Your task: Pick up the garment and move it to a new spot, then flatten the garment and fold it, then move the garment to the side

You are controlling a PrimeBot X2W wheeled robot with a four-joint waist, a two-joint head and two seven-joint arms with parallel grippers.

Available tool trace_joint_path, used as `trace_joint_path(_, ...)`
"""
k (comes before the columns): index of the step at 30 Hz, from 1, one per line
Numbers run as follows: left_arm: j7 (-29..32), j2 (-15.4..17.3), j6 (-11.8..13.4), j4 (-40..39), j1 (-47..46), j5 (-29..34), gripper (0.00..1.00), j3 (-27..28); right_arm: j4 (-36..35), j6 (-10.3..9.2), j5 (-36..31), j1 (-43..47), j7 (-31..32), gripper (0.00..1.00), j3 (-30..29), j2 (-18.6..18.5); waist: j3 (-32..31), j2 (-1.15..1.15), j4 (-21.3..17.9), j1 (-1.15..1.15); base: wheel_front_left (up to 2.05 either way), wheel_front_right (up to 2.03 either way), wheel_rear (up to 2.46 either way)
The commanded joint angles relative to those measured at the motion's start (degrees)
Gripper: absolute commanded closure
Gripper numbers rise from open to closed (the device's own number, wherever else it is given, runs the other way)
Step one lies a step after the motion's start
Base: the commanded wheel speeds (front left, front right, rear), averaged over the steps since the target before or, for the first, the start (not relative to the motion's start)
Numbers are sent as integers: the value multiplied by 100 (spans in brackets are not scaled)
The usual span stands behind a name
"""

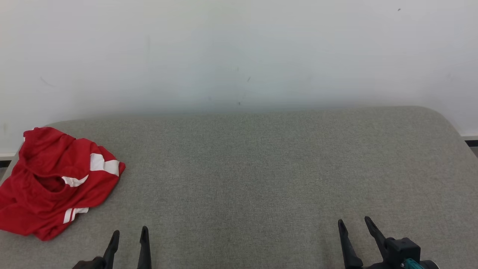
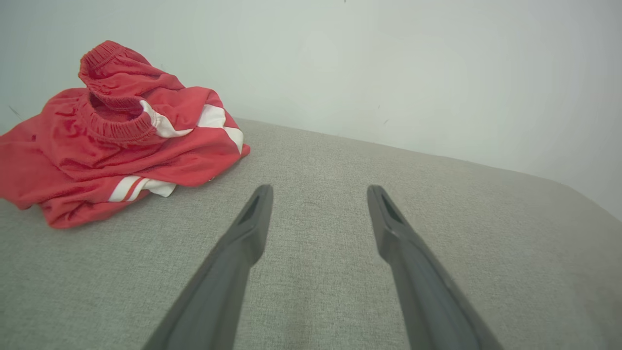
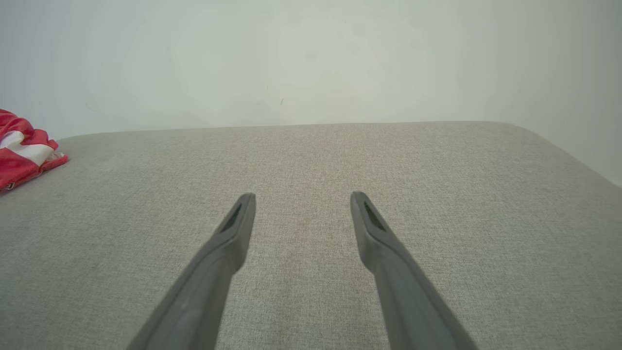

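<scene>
The garment [image 1: 56, 183] is a crumpled pair of red shorts with white stripes, heaped at the far left of the grey fabric surface [image 1: 261, 168]. In the left wrist view the garment [image 2: 112, 136] lies up and to the left of my fingers, its elastic waistband uppermost. My left gripper [image 1: 129, 232] stands open at the lower left, just right of the heap and clear of it. At the lower right my right gripper [image 1: 354, 222] is open too, with nothing between its fingers. A corner of the garment [image 3: 24, 150] shows at the left edge of the right wrist view.
A pale wall [image 1: 239, 52] rises directly behind the surface. The surface's rounded far right corner [image 1: 440, 116] drops to a floor with a dark skirting line [image 1: 471, 142]. The garment reaches the surface's left edge.
</scene>
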Motion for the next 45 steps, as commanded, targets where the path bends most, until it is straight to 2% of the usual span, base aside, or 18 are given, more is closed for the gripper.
trace_joint_path(1,-40,29,19,10,-47,104,0,-10,-2,-10,-132,39,-48,0,0,-18,-3,0,0,0,0,0,0)
trace_joint_path(18,-219,36,75,177,-72,750,0,-16,172,-12,-814,7,-251,0,61,-19,-2,0,-23,0,0,0,0)
trace_joint_path(34,-213,35,79,204,-26,654,0,-16,259,-12,-772,-9,-303,0,85,-18,-7,0,-33,0,0,0,0)
trace_joint_path(40,-213,36,99,170,-31,680,0,4,253,-12,-810,40,-321,0,64,-17,-44,0,79,0,0,0,0)
trace_joint_path(45,-213,35,152,155,13,621,0,15,249,-12,-787,102,-324,0,68,-16,-98,0,416,0,0,0,0)
